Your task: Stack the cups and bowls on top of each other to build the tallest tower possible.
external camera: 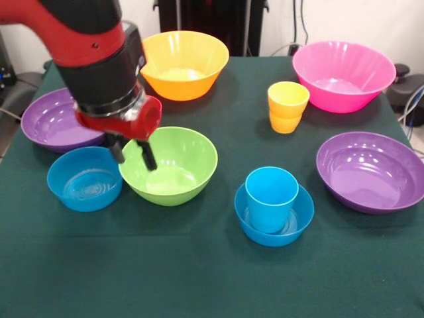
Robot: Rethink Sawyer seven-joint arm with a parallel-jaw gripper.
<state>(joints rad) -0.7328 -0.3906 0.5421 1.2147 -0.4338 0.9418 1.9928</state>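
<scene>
My gripper (132,154) is open at the left rim of the lime green bowl (173,169), one finger (117,151) outside the rim and the other inside. A small blue bowl (84,179) sits just left of it, touching or nearly touching the green one. The tower is a blue cup (270,197) standing upright in another small blue bowl (302,215), front centre-right. A yellow-orange cup (287,106) stands alone further back. The large orange-yellow bowl (182,63) and the large pink bowl (343,74) are at the back. One purple bowl (53,120) lies left, partly behind my arm, and another purple bowl (371,171) right.
Everything rests on a dark green tablecloth (199,278). My red and black arm (99,59) comes down over the left side and hides part of the left purple bowl. Cables and dark equipment lie beyond the table's far edge.
</scene>
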